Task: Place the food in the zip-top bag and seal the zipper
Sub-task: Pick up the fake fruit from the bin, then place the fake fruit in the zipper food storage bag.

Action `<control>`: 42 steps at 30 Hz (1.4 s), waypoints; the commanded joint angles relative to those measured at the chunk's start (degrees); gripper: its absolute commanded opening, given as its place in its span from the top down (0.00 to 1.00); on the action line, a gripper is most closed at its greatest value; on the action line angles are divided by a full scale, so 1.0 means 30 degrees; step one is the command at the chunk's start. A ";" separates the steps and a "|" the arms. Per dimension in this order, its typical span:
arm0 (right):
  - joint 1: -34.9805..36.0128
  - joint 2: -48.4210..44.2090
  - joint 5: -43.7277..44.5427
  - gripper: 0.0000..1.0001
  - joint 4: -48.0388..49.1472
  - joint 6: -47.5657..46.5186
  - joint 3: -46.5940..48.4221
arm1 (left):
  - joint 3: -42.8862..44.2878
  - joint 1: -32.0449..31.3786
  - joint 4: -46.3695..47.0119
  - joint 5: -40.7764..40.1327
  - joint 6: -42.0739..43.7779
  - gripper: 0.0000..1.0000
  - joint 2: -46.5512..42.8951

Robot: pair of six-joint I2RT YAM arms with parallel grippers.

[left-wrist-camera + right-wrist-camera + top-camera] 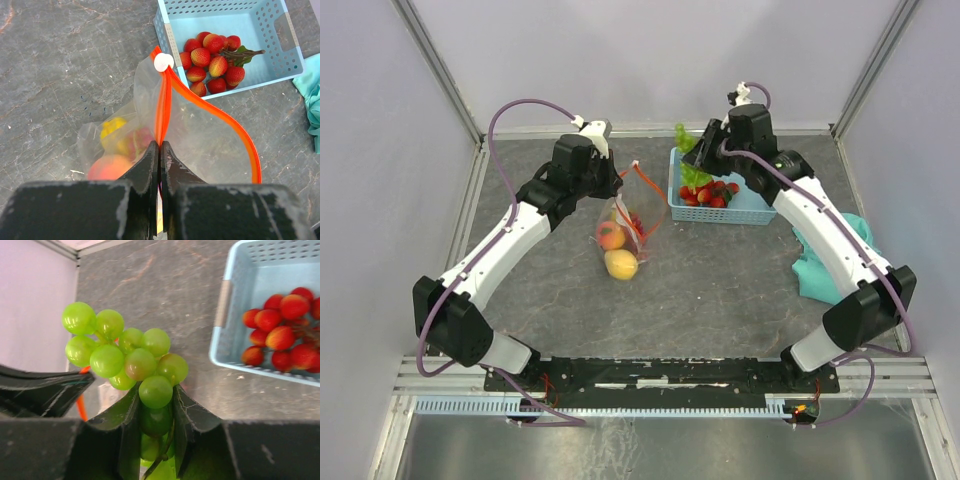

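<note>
The left end effector (160, 150) is pinched fully closed on the zipper (220, 117), a thin glossy red-orange strip with a round white slider (163, 62) at its far end. From it hangs the zip-top bag (210, 145), clear crinkled film at the centre of the left wrist view. A rounded peach (107, 167) and a yellow lemon (112, 127) lie inside.

The right end effector (156, 400) is partly open and grips a bunch of smooth, round green grapes (125, 355) by its lower berries.

At the upper right of the left wrist view, a perforated light-blue plastic basket (165, 30) holds a cluster of bumpy red fruit (212, 62). Everything sits on a dark, veined, stone-like counter (60, 75).
</note>
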 commanded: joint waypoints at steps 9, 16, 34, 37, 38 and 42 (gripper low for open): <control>0.3149 -0.0523 0.0981 0.78 0.4556 0.3853 -0.1643 | 0.0220 -0.0023 0.1478 0.0109 0.0034 0.97 -0.0239; 0.4425 0.0484 0.1337 0.77 0.4057 0.3884 -0.2049 | 0.0268 -0.0025 0.1587 0.0218 -0.0214 0.97 -0.0052; 0.5393 0.3071 0.1698 0.63 0.1072 0.4576 -0.2023 | 0.0008 -0.0044 0.1430 0.0341 -0.0268 0.97 -0.0197; 0.5426 0.3450 0.1948 0.56 0.0782 0.4589 -0.1834 | -0.0111 -0.0039 0.1393 0.0408 -0.0267 0.97 -0.0324; 0.5408 0.3525 0.1932 0.53 0.0694 0.4585 -0.1776 | -0.0141 -0.0043 0.1370 0.0395 -0.0267 0.97 -0.0342; 0.5412 0.3471 0.1655 0.42 0.0748 0.4287 -0.1746 | -0.0175 -0.0028 0.1254 0.0435 -0.0184 0.97 -0.0478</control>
